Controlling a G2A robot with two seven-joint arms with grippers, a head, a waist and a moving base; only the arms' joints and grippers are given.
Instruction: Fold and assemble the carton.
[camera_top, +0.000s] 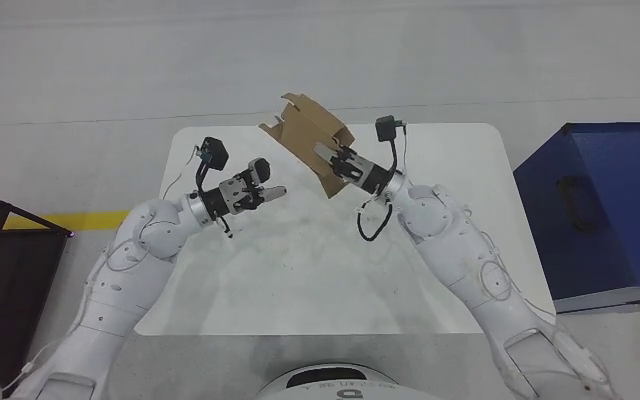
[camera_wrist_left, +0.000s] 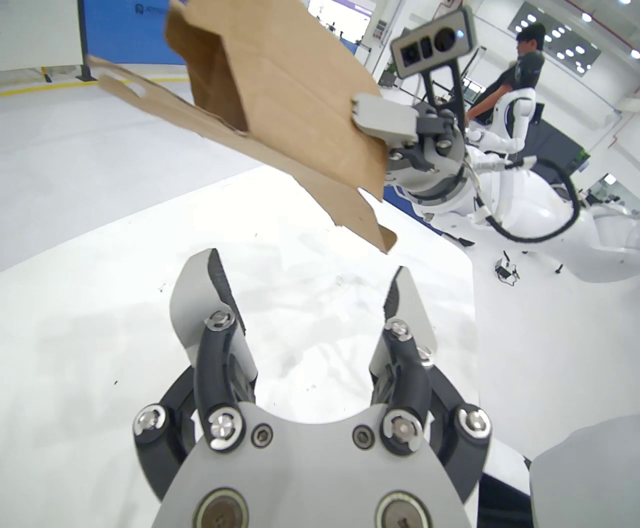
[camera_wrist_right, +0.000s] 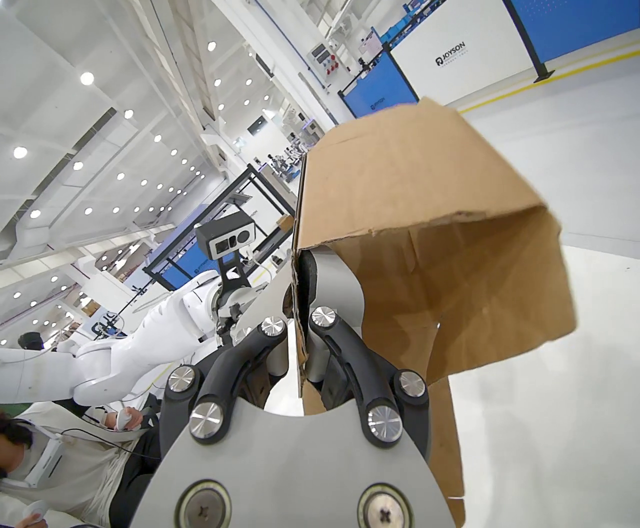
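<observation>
A brown cardboard carton (camera_top: 310, 135), partly opened into a tube with loose flaps, is held above the far edge of the white table (camera_top: 300, 270). My right gripper (camera_top: 330, 158) is shut on one wall of the carton (camera_wrist_right: 425, 210), a finger on either side of the panel edge. In the left wrist view the carton (camera_wrist_left: 280, 120) hangs tilted above the table, with the right gripper (camera_wrist_left: 385, 130) clamped on its side. My left gripper (camera_top: 272, 190) stands open to the left of the carton, apart from it, nothing between its fingers (camera_wrist_left: 210, 290).
A blue bin (camera_top: 585, 210) stands off the table's right side. A dark frame (camera_top: 20, 280) sits at the left edge. The table's near half is bare white surface with faint scuffs.
</observation>
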